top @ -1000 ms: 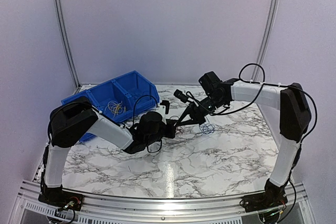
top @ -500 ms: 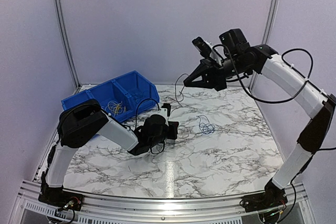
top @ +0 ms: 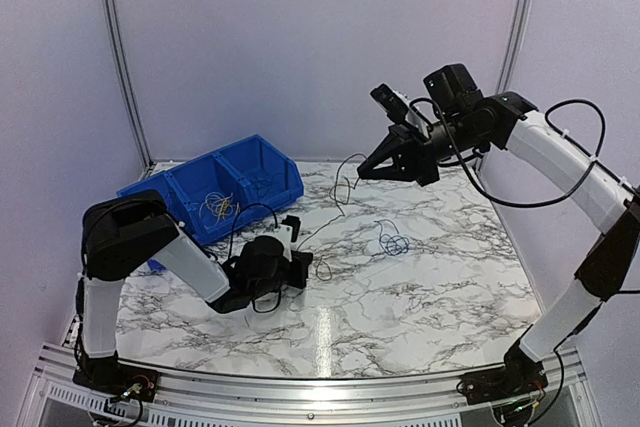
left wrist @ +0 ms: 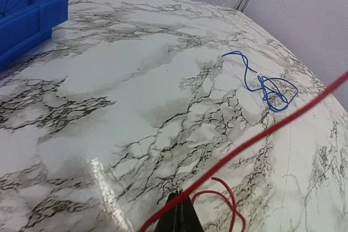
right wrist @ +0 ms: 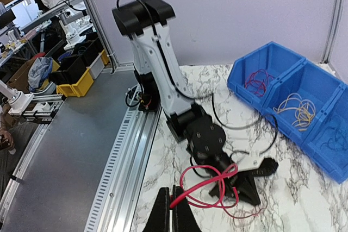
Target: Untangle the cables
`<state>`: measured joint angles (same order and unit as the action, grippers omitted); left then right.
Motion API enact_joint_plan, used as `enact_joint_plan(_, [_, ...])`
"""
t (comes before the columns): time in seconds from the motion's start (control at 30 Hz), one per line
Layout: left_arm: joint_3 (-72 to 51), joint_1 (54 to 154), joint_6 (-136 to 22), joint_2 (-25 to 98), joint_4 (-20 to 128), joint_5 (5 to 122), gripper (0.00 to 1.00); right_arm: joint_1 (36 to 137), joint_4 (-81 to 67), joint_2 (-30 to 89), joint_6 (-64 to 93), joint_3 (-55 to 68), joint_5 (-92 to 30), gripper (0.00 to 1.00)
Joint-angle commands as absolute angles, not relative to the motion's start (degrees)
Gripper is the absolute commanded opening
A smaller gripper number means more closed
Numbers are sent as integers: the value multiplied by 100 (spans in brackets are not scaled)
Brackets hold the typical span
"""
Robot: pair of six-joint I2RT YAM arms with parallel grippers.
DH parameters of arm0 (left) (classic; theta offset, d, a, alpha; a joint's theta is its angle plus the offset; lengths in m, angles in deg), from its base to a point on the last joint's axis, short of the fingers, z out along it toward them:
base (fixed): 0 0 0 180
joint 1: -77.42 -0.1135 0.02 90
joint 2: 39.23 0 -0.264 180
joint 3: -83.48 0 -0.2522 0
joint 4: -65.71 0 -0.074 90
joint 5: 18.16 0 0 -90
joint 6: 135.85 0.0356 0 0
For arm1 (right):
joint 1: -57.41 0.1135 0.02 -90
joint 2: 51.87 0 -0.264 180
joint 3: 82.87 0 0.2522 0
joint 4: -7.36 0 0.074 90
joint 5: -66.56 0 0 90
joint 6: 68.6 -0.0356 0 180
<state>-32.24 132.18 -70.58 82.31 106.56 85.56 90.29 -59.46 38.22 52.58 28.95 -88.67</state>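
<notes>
A thin red cable (right wrist: 218, 184) runs between both grippers. My right gripper (right wrist: 173, 206) is shut on one end of it and is raised above the table's far middle (top: 362, 171). The cable (top: 341, 185) hangs down towards my left gripper (top: 301, 265), which sits low on the table. In the left wrist view the left gripper (left wrist: 180, 214) is shut, with the red cable (left wrist: 255, 138) stretched across its tips and a loop beside it. A loose blue cable (left wrist: 267, 86) lies on the marble to the right (top: 392, 242).
A blue bin (top: 262, 162) stands at the back left. It holds yellow wires (right wrist: 297, 107), red wires (right wrist: 255, 82) and dark wires in separate compartments. Metal rails run along the table's near edge (top: 320, 387). Thick black cables loop off both arms.
My right gripper rose from above the table to high above it, pulling the red cable up. My left gripper drew back to the left and nearer.
</notes>
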Motion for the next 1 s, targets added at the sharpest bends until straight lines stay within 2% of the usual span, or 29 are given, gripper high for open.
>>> enact_joint_plan(0.0, [-4117,13210,-6641,7027,11135,8900,0,8990,-6008,3527,5480,2737,-8669,0])
enact_joint_plan(0.23, [-5341,13200,-6292,5449,10282,9989,0,8415,-6463,3240,5637,3053,-9291,0])
enact_joint_plan(0.37, [-5735,13200,-6187,4959,9965,10249,0,8154,-6525,2970,5703,3323,-9191,0])
enact_joint_plan(0.5, [-5797,13200,-6129,4040,9244,10552,0,8121,-5976,2744,5570,2700,-8834,0])
enact_joint_plan(0.63, [-5453,13071,-6248,2784,7625,11134,0,8123,-5613,2693,5637,1919,-8540,0])
enact_joint_plan(0.77, [-5172,12811,-6100,1913,6860,10969,0,8145,-5116,2732,5588,1121,-8450,0])
enact_joint_plan(0.87, [-5081,12787,-5698,1554,6786,10395,0,8271,-4954,2852,5588,941,-8391,0])
enact_joint_plan(0.93, [-5030,12787,-5454,1477,6800,9861,22,8434,-4984,2917,5617,994,-8317,0])
enact_joint_plan(0.97, [-5006,12787,-5394,1493,6803,9646,30,8552,-5026,2934,5635,1052,-8246,0])
